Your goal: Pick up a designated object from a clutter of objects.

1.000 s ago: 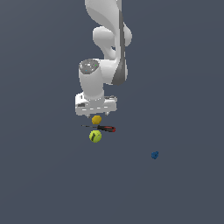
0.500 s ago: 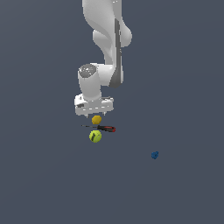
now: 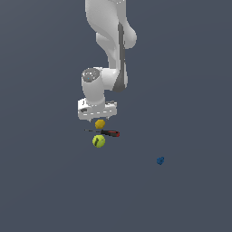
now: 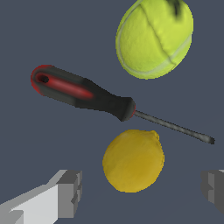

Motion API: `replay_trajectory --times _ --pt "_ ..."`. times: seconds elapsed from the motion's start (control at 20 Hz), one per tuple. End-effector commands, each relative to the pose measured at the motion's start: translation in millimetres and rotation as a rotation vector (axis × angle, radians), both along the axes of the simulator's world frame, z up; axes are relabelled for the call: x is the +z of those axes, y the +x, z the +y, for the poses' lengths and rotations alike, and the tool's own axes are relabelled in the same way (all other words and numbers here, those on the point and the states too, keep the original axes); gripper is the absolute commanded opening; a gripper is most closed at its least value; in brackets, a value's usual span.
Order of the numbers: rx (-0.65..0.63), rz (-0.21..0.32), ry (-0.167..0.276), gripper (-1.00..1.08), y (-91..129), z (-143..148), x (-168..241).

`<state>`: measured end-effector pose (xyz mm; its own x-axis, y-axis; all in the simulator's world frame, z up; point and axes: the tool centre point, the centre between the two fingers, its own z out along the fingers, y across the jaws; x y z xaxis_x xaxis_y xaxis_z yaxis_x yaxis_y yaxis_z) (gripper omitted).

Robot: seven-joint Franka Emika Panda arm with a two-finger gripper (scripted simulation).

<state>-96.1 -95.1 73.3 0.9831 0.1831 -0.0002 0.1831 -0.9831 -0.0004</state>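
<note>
Change: arm has sunk slightly lower over the fruit (image 3: 100, 123) | fingers (image 4: 70, 192) spread wide, holding nothing, flanking it | fruit on tabletop (image 3: 181, 90), just beside screwdriver (image 4: 83, 94), tennis ball (image 4: 154, 38) beyond | descent still under way, more lowering likely next.

Tennis ball (image 4: 154, 38) edge-cropped, wrist view

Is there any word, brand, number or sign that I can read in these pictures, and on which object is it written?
No text can be read in either view.
Lemon-like yellow fruit: plain surface, no label.
Tennis ball: only a pale seam and a dark smudge, no brand.
Screwdriver: red and black handle, no marking.
Blue block: too small to show anything.
End effector: plain grey pads, no sign.
</note>
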Motion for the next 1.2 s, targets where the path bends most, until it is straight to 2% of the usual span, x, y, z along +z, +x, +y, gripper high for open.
replay_trajectory --times 0.0,0.35,0.65,0.7,1.15 --pt "0.000 0.001 0.000 1.00 -1 0 -7" --pt "0.000 0.000 0.000 1.00 -1 0 -36" --pt "0.001 0.000 0.000 1.00 -1 0 -44" --pt "0.001 0.000 0.000 -1.00 -1 0 -44" --pt "0.001 0.000 0.000 -1.00 -1 0 -44"
